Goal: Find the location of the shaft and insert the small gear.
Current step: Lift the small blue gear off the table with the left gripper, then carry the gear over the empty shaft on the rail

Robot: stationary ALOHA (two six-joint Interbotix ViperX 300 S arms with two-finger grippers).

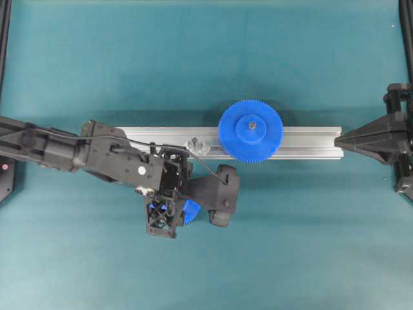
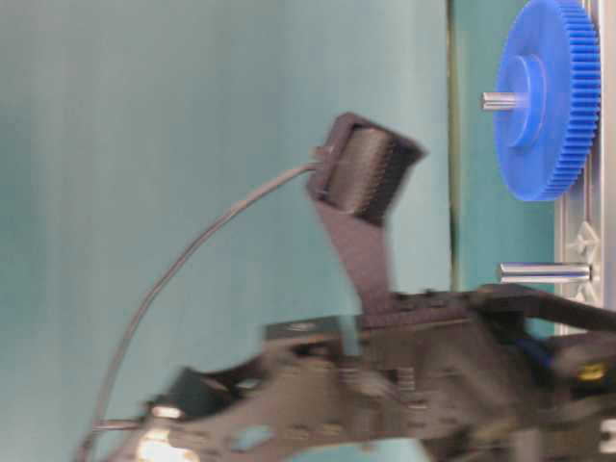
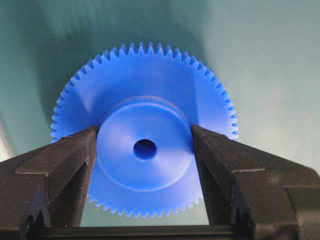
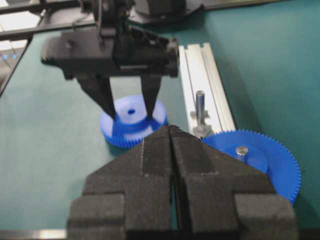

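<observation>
Blue plastic small gear [image 3: 145,150] lies on the teal table near the rail's front edge, its hub pinched by the left gripper [image 3: 144,142], so lifting toward the silvery shaft [image 4: 200,107] seems next.

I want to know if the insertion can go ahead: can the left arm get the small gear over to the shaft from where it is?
Probably yes. The left gripper has its jaws on either side of the small gear at the hub. The shaft stands bare on the rail, clear of the large gear, with nothing between.
</observation>
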